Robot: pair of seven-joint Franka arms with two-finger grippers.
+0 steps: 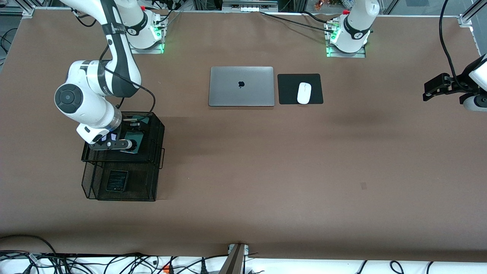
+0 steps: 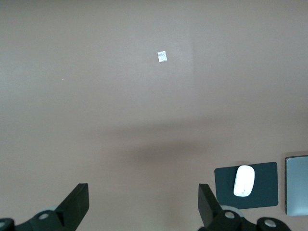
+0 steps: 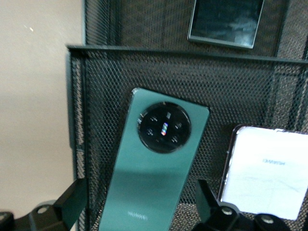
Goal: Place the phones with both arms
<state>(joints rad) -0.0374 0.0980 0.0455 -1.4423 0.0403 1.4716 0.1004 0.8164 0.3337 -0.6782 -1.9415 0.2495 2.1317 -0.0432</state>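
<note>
My right gripper (image 1: 121, 143) hangs over the upper tier of a black mesh rack (image 1: 159, 131), fingers open. In the right wrist view the dark green phone (image 3: 154, 173) with a round camera ring lies flat on the mesh between the open fingers (image 3: 73, 202), not touched. It also shows in the front view (image 1: 136, 137). The pale lilac phone (image 3: 268, 169) lies beside it on the same tier. The black phone (image 1: 116, 180) lies in the lower tier, nearer the front camera, and shows in the right wrist view (image 3: 226, 21). My left gripper (image 1: 432, 88) waits open and empty over bare table (image 2: 143, 207).
A closed silver laptop (image 1: 241, 86) lies mid-table near the bases, beside a black pad (image 1: 289, 89) with a white mouse (image 1: 304, 93). The mouse (image 2: 244, 180) also shows in the left wrist view. A small white tag (image 2: 162, 56) lies on the brown table.
</note>
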